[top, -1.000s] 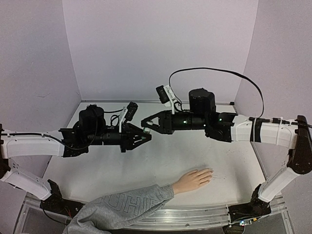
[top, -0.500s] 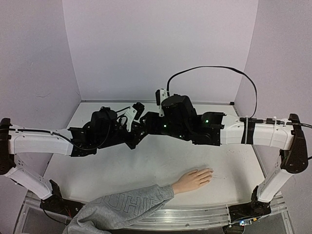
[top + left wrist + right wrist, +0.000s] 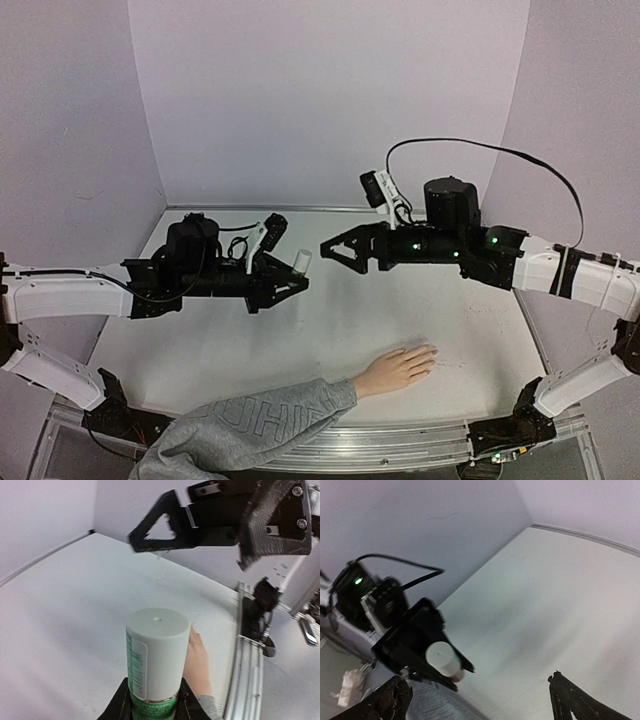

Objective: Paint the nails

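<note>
A pale mannequin hand lies near the white counter's (image 3: 330,335) front edge. Left fingers (image 3: 283,291) grip a white cylindrical bottle (image 3: 299,263); right fingers (image 3: 347,243) gape, well apart.

White links (image 3: 60,295), black joints (image 3: 190,245), black triangular-fingered right tool (image 3: 328,252) — black cable (image 3: 470,143) looping overhead.

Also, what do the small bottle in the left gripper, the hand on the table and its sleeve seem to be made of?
Bottle: probably matte whitish plastic, smooth with an even dull sheen, green printed label. Hand: smooth flesh-coloured plastic or rubber; which one is unclear. Sleeve: soft grey sweatshirt fabric, shown by its folds.
</note>
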`<act>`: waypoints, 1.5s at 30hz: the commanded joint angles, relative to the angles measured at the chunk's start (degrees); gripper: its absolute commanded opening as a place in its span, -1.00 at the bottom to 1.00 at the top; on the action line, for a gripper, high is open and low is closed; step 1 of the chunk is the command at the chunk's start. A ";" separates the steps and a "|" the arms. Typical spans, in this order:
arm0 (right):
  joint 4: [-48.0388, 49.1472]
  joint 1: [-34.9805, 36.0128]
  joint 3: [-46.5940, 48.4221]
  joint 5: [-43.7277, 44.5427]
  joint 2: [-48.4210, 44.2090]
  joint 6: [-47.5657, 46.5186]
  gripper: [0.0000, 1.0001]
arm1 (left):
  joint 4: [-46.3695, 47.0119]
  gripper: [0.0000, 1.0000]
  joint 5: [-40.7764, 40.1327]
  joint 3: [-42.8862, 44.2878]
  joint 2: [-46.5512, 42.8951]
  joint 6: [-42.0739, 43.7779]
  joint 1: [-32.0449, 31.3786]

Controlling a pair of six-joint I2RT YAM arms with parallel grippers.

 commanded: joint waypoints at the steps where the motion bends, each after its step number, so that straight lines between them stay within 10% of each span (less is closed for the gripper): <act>1: 13.04 1.31 -2.57 -25.54 -0.87 -2.95 0.97 | 3.06 -1.00 23.98 3.11 -0.86 -0.71 0.39; 7: 25.34 1.40 -4.28 -36.04 1.23 2.10 0.59 | 7.44 -1.00 36.73 5.13 1.03 -4.80 0.05; 23: 27.89 4.21 -2.09 -38.18 4.62 2.27 0.06 | 11.98 -1.00 37.76 6.17 3.39 -8.20 -0.93; 34: 27.06 5.45 -2.20 -34.81 5.20 1.60 -0.73 | 12.11 -1.00 30.57 4.66 3.21 -7.84 -0.88; 41: 20.18 8.93 -2.51 -16.14 6.45 0.60 -1.00 | 9.59 -1.00 -5.28 1.44 -0.60 -5.24 -0.93; 45: -4.84 18.45 9.78 34.16 13.17 10.31 -1.00 | 6.67 -1.00 -29.57 3.58 1.22 -1.27 -1.79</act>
